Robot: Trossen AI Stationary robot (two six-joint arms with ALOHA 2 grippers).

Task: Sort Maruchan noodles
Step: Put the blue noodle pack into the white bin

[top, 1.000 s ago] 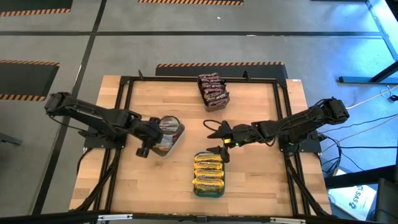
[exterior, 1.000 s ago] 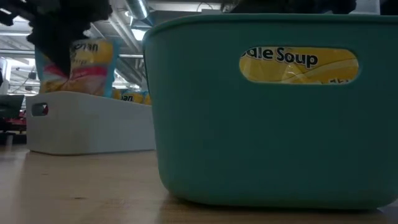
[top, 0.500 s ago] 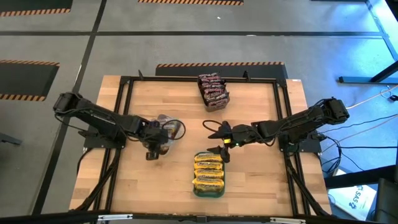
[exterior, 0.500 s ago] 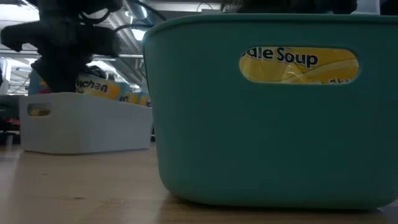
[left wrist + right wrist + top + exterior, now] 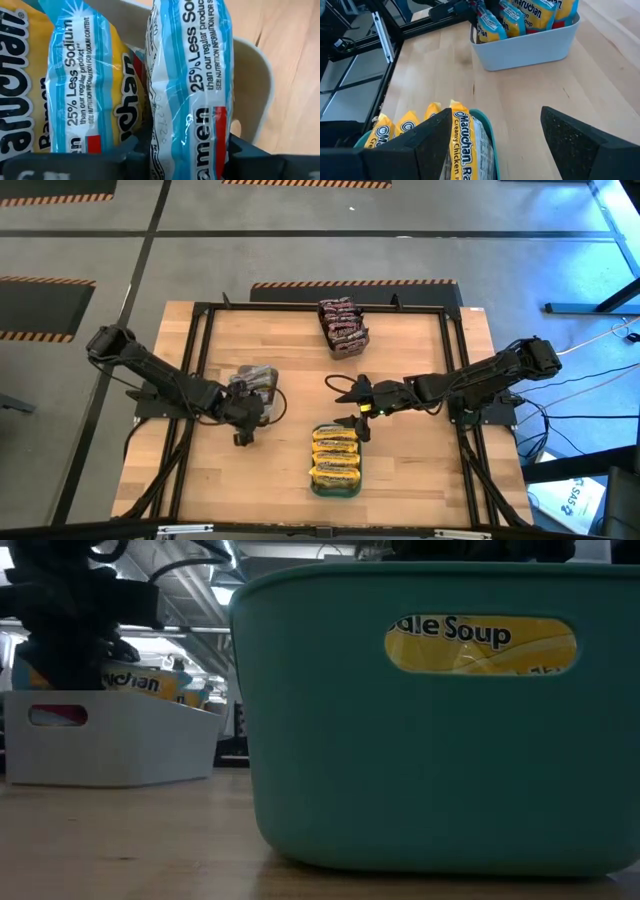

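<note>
The grey tray [image 5: 276,392] [image 5: 110,750] stands left of the table's middle and holds several yellow-and-blue Maruchan packets on edge [image 5: 75,80]. My left gripper [image 5: 250,410] [image 5: 182,150] reaches down into it, shut on one more yellow-and-blue packet [image 5: 190,75]. The teal tray [image 5: 335,493] [image 5: 420,760] near the front edge holds several yellow packets [image 5: 335,455]. My right gripper [image 5: 346,405] [image 5: 495,135] hovers open just beyond the teal tray's far end and touches nothing. Dark maroon packets [image 5: 343,323] stand in a tray near the far edge. My left gripper pinches the yellow-and-blue packet by its near end [image 5: 190,145], between the two fingers [image 5: 117,157]. It comes at the packet from above, slanting down into the grey tray. The packet stands on edge inside the tray next to the other packets; its lower end is hidden.
A black frame [image 5: 200,310] runs around the wooden table top. Bare wood lies between the grey tray and the teal tray [image 5: 290,450], and also right of the teal tray. In the right wrist view the left arm [image 5: 455,10] shows beyond the grey tray [image 5: 530,45].
My left gripper has come down with the yellow-and-blue packet, which stuck up high over the rim of the grey tray a second ago and now stands inside it. The grey tray has slid a little toward the table's left edge. My right arm has kept still.
</note>
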